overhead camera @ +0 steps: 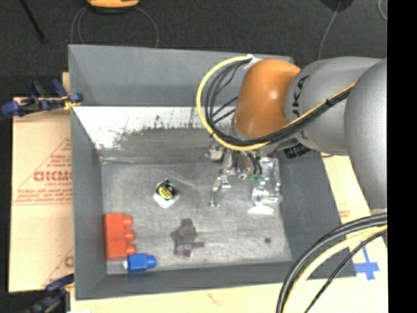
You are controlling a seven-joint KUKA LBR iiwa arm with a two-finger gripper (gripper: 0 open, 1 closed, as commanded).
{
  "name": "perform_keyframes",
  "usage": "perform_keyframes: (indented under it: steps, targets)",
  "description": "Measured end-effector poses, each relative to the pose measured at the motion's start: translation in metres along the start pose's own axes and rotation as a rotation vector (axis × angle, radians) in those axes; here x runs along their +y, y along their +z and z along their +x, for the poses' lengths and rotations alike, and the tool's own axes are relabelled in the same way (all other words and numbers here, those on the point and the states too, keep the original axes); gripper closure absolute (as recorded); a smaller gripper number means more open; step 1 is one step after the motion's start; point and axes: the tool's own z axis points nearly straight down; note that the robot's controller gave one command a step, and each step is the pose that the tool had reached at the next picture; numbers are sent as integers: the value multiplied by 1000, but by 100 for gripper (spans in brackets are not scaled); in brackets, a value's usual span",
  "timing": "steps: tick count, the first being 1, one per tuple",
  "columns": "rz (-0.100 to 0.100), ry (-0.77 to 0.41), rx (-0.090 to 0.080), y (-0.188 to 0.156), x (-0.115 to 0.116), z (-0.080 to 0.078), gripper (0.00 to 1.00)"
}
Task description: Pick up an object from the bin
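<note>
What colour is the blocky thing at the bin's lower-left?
The block is red; camera view.

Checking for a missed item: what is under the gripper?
Bare bin floor shows between the open jaws of the gripper, nothing held. The floor beneath the orange wrist cover is hidden.
</note>
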Motion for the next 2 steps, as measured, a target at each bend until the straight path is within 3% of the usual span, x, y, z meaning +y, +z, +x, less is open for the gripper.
perform_keyframes:
  steps: [1,2]
  targets:
    - [3,-149,8,41,67,45,0]
    - [8,-255,7,53,82,25,0]
